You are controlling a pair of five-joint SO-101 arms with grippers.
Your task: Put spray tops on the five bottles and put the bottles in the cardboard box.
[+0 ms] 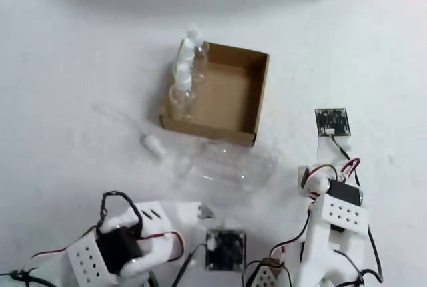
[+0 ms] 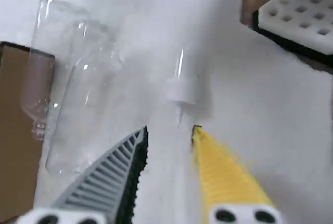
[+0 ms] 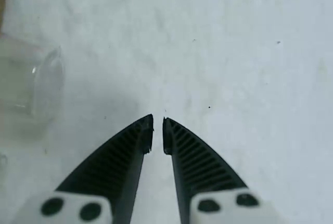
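A cardboard box (image 1: 230, 100) sits mid-table. Clear bottles with white spray tops (image 1: 183, 80) stand along one of its walls. In front of the box, two clear bottles without tops (image 1: 230, 163) lie on their sides; they also show in the left wrist view as uncapped bottles (image 2: 67, 88). A loose white spray top (image 1: 153, 145) lies on the table beside them. My left gripper (image 2: 169, 130) is open just short of that spray top (image 2: 182, 89), not touching it. My right gripper (image 3: 157, 130) is shut on nothing above bare table, with a bottle's base (image 3: 36, 81) off to one side.
The left arm (image 1: 120, 243) and the right arm (image 1: 333, 217) stand at the near table edge with loose wires. A small black circuit board (image 1: 331, 121) lies beside the box. The box wall (image 2: 15, 130) lies close beside the lying bottles.
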